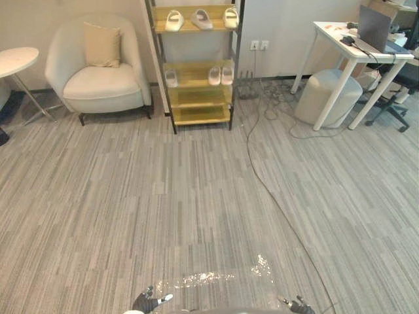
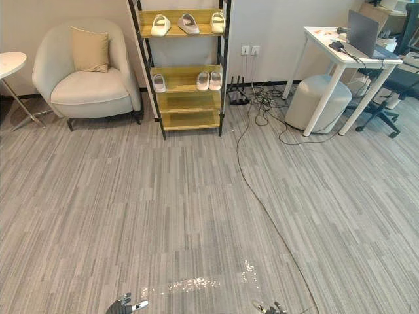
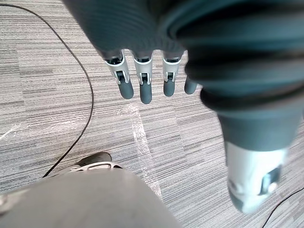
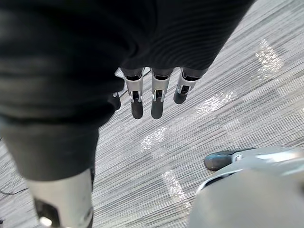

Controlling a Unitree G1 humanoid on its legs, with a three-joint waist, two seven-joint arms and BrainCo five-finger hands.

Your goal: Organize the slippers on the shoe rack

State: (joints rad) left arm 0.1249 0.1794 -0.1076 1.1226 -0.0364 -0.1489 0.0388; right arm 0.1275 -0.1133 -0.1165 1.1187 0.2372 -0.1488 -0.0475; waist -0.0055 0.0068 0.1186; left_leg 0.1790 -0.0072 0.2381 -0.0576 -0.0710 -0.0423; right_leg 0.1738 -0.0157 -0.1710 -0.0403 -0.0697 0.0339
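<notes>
Six pale slippers [image 1: 201, 19] sit on the shoe rack [image 1: 200, 116] at the upper middle of the frame, three on its top shelf and three on the shelf below. A cream armchair [image 1: 98, 72] stands to its left and a white counter [image 1: 340, 40] at the upper right. Your left hand [image 3: 142, 80] and right hand [image 4: 154, 97] hang at the bottom edge over the grey carpet [image 1: 163, 196], well apart from the rack, fingers straight, slightly spread, holding nothing.
</notes>
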